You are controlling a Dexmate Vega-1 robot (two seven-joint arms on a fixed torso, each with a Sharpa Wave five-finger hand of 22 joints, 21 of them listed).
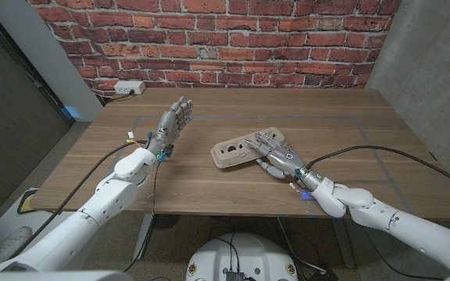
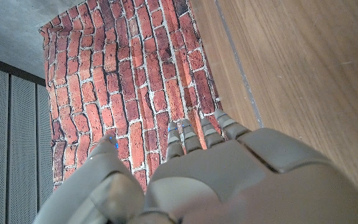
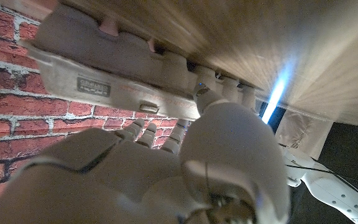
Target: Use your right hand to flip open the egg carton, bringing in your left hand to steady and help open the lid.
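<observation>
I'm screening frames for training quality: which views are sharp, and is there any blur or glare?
Head view: evenly lit and sharp, egg carton and both hands clear. Left wrist view: the brick wall is crisp, the left hand up close soft. Right wrist view: dim, the right hand blurred, a bright blue-white glare streak on the table.

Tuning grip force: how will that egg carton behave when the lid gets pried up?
The egg carton looks like thin moulded pulp, so probably light and apt to slide on the smooth table. The lid likely flexes. The right hand rests on it; the left hand isn't steadying.
</observation>
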